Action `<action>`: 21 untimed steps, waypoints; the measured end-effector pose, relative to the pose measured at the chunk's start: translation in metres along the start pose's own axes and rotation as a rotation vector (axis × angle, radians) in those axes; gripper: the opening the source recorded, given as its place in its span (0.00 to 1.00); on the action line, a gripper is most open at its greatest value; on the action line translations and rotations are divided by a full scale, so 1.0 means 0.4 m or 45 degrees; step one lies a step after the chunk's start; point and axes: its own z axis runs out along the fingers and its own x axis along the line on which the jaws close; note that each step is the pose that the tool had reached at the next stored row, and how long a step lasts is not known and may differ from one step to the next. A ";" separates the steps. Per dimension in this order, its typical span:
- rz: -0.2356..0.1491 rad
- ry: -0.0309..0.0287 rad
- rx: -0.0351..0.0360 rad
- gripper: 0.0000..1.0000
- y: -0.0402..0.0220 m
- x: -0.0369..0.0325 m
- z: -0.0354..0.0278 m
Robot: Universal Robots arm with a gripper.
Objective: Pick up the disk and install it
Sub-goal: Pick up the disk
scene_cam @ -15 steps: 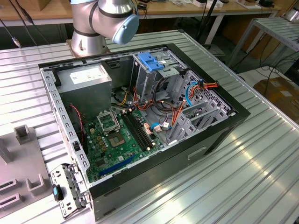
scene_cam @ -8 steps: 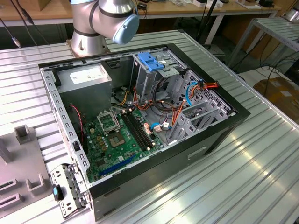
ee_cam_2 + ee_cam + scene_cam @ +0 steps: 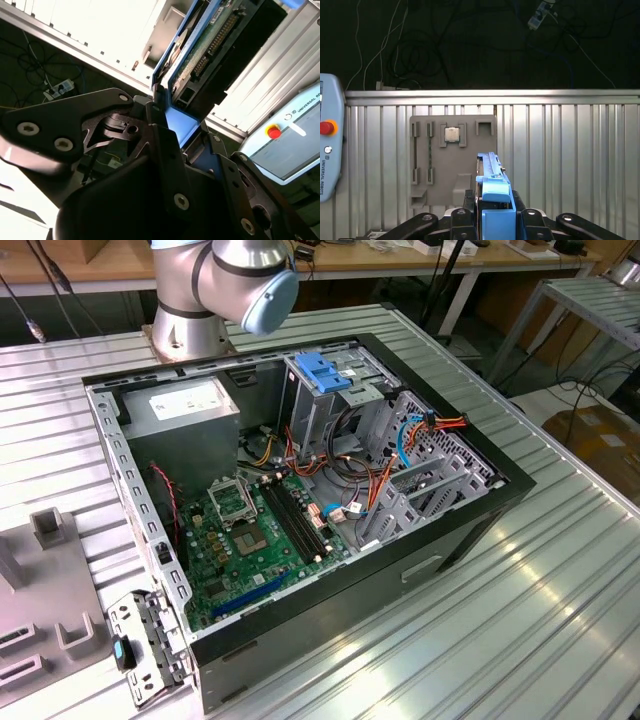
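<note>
Looking through the first wrist view, you see the black two-fingered gripper [image 3: 495, 212] closed on the flat rectangular disk [image 3: 492, 175], which has a dark body and blue plastic edging. The disk stands edge-on between the fingers, so the pincer is narrow and holding it. In the second wrist view the gripper [image 3: 172, 122] has the same hold. There the disk [image 3: 200, 50] shows its green circuit-board face, with a row of connector pins along one side.

Beyond the held disk in the first wrist view lies the ribbed aluminium table [image 3: 570, 150]. On it sits a grey slotted fixture plate [image 3: 452, 170] carrying a small square silver processor chip [image 3: 452, 134]. A pale blue-grey control pendant with a red button [image 3: 330, 150] rests at the table's edge.

In the exterior view the open black computer case [image 3: 450, 540] lies on its side on the table, with the arm's grey base [image 3: 190, 320] just behind it. Inside you can make out:
- the green motherboard [image 3: 250, 540]
- the big grey power-supply box with a white sticker [image 3: 190, 415]
- the metal drive cage with a blue plastic handle [image 3: 322, 370] (upright, near the case's far wall)
</note>
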 end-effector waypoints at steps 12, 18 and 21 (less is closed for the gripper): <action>0.000 0.0001 0.0000 0.37 -0.049 -0.001 0.000; 0.000 0.0001 -0.0001 0.37 -0.073 -0.001 0.000; 0.000 0.0001 0.0000 0.37 -0.081 -0.001 0.000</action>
